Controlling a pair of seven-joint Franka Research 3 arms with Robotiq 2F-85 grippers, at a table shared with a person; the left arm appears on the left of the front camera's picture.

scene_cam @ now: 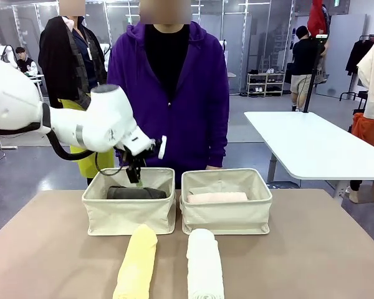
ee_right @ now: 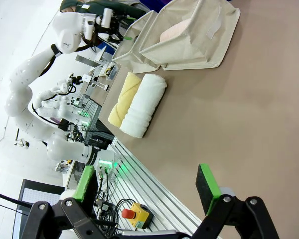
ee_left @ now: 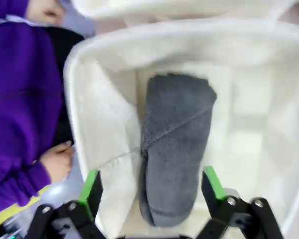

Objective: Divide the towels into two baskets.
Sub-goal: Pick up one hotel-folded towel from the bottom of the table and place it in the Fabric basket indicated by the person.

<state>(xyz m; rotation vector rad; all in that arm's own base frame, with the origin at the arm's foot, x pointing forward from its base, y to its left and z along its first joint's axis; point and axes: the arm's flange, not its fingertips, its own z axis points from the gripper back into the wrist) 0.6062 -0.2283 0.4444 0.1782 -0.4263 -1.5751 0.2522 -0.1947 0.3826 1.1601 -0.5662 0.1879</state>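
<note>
Far left: your white left arm [scene_cam: 81, 128] comes in from the left and holds the left claw [scene_cam: 136, 176] inside the top of the left cream canvas basket [scene_cam: 128, 215]. Its green pads stand spread wide, one on each side of the dark grey rolled terry towel [scene_cam: 137, 193], and they pinch nothing. You cannot tell from the wrist view whether either pad touches the cloth. That towel lies flat on the basket's floor, running left to right.

On the near side of that basket, the pale yellow rolled terry towel [scene_cam: 137, 261] lies on the brown counter [scene_cam: 311, 249]. It runs near to far, with its far end just at the basket's near wall. To its right the white rolled terry towel [scene_cam: 204, 265] lies parallel, its far end just at the near wall of the right cream canvas basket [scene_cam: 227, 215].

The right basket stands just beside the left one, with a narrow gap between their walls. The pale pink rolled terry towel [scene_cam: 217, 197] lies inside it, running left to right.

A person in a purple hooded top [scene_cam: 174, 93] stands at the far edge behind both baskets. One hand [ee_left: 57, 160] is near the left basket's far wall.

Right: your right claw [ee_right: 147, 184] hovers over bare counter, well apart from the towels and baskets. Its pads are spread and it holds nothing.
</note>
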